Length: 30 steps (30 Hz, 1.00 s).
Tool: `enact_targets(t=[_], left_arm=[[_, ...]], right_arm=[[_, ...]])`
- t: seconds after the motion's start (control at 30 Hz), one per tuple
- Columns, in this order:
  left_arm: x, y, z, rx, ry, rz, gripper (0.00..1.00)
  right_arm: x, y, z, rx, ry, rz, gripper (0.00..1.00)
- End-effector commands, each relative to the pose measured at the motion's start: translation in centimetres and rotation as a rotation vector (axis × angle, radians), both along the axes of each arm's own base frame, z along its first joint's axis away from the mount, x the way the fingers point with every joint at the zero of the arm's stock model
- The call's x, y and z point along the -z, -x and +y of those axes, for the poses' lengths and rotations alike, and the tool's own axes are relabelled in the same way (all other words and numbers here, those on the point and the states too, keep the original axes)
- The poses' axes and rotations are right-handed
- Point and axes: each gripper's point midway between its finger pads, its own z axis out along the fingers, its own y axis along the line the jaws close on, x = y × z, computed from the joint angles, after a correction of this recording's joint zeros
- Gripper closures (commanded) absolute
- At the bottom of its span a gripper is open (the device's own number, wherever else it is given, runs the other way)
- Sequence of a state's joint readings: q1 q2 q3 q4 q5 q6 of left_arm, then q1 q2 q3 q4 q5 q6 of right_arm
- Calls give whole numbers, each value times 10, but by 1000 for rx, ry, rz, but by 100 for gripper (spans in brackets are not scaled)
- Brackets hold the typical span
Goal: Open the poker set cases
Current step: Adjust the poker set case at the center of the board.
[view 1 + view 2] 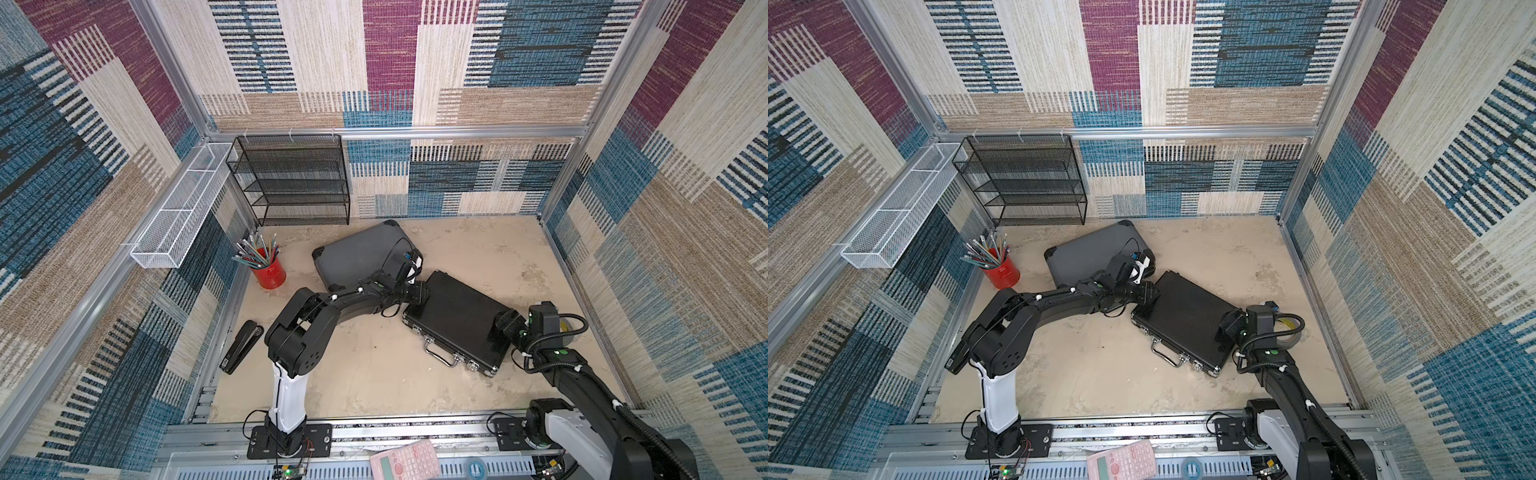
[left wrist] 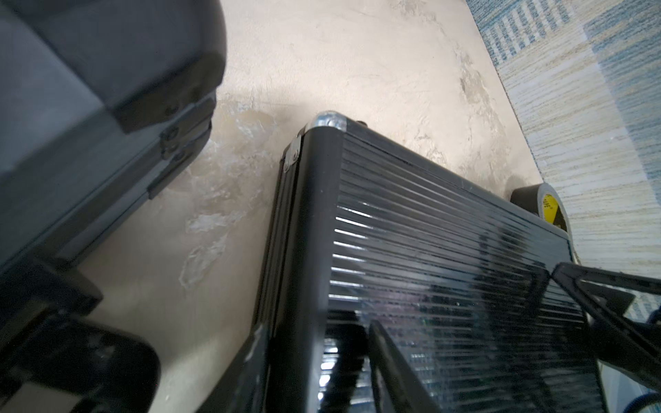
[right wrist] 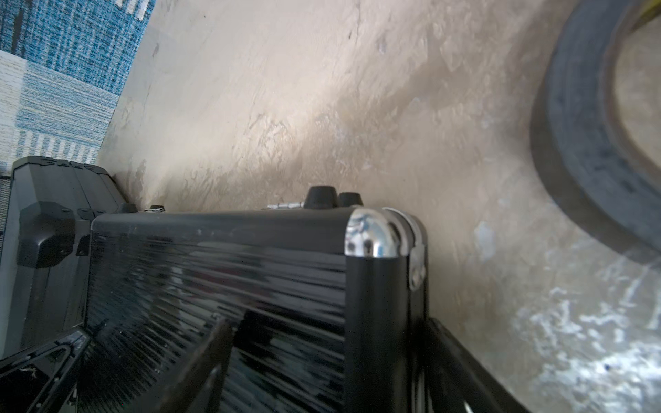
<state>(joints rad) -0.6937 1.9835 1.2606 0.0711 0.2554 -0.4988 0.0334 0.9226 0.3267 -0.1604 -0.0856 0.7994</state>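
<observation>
Two cases, both with lids down. On the table's right half lies the slim black ribbed case with silver corners, long axis running far-left to near-right. Behind it to the left sits the grey case with black corner caps, corners nearly meeting, partly under my left arm. My left claw is at the black case's far-left short end, my right claw at its right short end. Each has jaws part-way apart astride the rim, and I cannot tell whether either pinches. Its metal handle and silver latches line the near long edge, between the claws. Judgement: latches first, right claw nearer the near-right ones
</observation>
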Motion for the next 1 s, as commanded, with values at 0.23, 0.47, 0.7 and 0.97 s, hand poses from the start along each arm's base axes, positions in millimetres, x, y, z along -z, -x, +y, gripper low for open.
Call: enact_targets(t=[0.23,0.47,0.7,0.97], left_arm=[[9,27,-37,58,97,154,55],[5,20,-47,35,116,143,54],[1,12,-60,22,142,138,54],[0,7,-60,-1,137,130,53]], right_arm=[[-90,-60,52,-281,-117,-365,17],[-92,-75,54,-306,-85,-372,15],[-100,-93,54,-338,-35,-393,14],[-96,-108,43,-349,21,-397,12]])
